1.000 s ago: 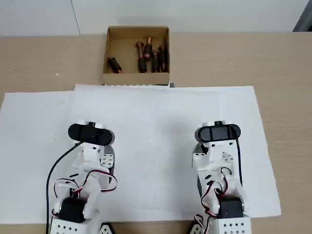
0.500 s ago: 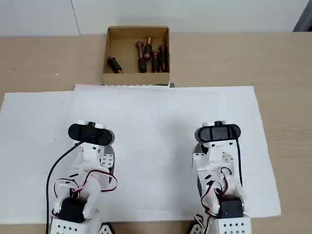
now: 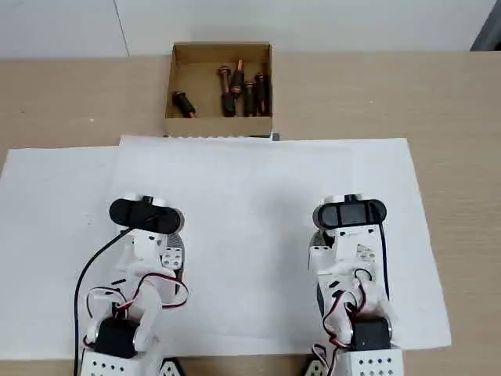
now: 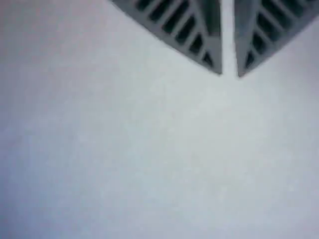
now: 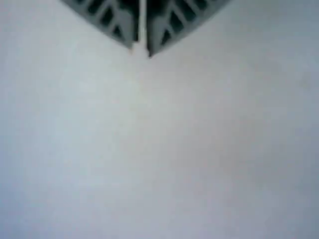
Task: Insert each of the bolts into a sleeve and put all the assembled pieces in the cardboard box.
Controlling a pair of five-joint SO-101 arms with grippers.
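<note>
Nothing moved; perhaps five coppery bolts [image 3: 237,82] lie in the cardboard box [image 3: 219,126].

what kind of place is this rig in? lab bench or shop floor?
Most likely a lab or hobby bench, not a shop floor: one small arm beside a second arm on a wooden table, a white paper sheet as the work surface, and a cardboard box of bolt pieces.
</note>
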